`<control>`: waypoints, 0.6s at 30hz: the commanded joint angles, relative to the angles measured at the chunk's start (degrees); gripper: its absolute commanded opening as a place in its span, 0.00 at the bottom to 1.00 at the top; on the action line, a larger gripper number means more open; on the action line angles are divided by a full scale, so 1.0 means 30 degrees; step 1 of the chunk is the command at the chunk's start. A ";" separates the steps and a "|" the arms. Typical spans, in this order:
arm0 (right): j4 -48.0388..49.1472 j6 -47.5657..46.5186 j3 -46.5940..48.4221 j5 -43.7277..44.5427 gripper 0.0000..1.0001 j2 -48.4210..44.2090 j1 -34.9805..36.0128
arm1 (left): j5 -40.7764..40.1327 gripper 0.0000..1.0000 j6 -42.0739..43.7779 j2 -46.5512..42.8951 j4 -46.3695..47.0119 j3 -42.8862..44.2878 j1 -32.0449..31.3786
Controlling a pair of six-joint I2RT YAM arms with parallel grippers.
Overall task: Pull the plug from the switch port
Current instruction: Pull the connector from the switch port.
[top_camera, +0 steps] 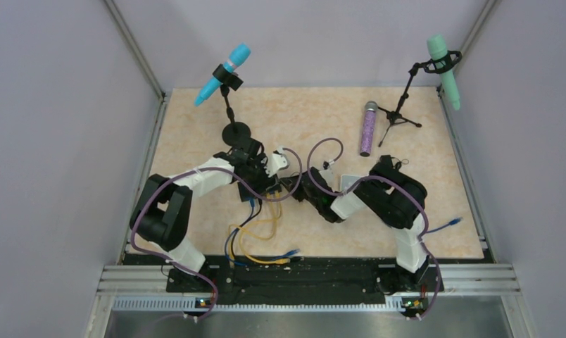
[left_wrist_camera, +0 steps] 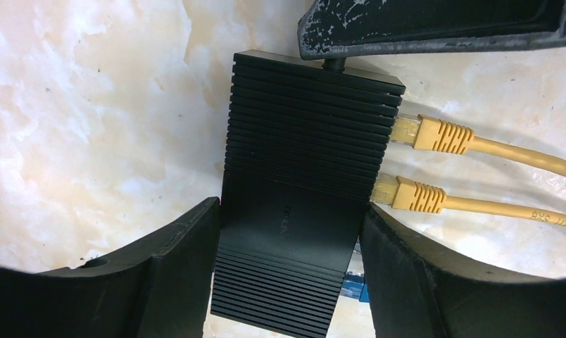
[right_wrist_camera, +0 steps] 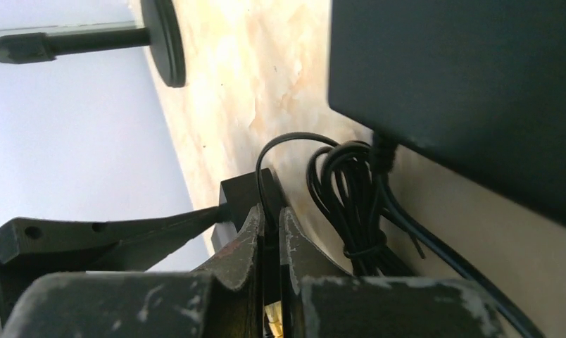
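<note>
The switch [left_wrist_camera: 308, 141] is a flat black ribbed box lying on the marble table; in the top view the grippers mostly hide it. My left gripper [left_wrist_camera: 288, 211] is shut on its two long sides. Two yellow plugs [left_wrist_camera: 435, 134] [left_wrist_camera: 414, 193] sit in sockets on its right edge, with a blue plug [left_wrist_camera: 352, 287] below them. A black plug [left_wrist_camera: 333, 64] sticks out of its far end. My right gripper [right_wrist_camera: 269, 215] is shut on this plug's thin black cable at the switch's end [right_wrist_camera: 239, 191]. Its scuffed finger [left_wrist_camera: 435, 28] shows above the switch.
A black adapter block [right_wrist_camera: 463, 91] with a coiled black cable [right_wrist_camera: 357, 204] lies beside the right gripper. A pale grey pad [top_camera: 350, 183], a purple microphone [top_camera: 368, 128] and two microphone stands [top_camera: 232, 105] [top_camera: 407, 91] stand behind. Loose yellow and blue cables [top_camera: 266, 239] lie in front.
</note>
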 commanded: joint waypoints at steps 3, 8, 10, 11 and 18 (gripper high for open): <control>-0.2012 0.0663 0.0626 -0.3908 0.00 -0.1321 -0.1611 | -0.1824 0.44 -0.0099 -0.0090 -0.1171 -0.0249 0.0383; 0.3109 0.0397 -0.0350 -0.3016 0.00 -0.0998 -0.1220 | -0.1952 0.41 -0.0106 0.0069 -0.1118 -0.0192 0.0383; 0.3303 0.0733 -0.0555 -0.2298 0.00 -0.0843 -0.0753 | -0.1840 0.42 -0.0109 0.0052 -0.1008 -0.0163 0.0384; 0.3229 0.1065 -0.0595 -0.1934 0.00 -0.0723 -0.0484 | -0.1814 0.42 -0.0142 0.0060 -0.0940 -0.0162 0.0383; -0.4307 -0.0217 0.2466 -0.3519 0.00 -0.0817 -0.0542 | -0.1884 0.41 -0.0098 -0.0042 -0.0929 -0.0249 0.0412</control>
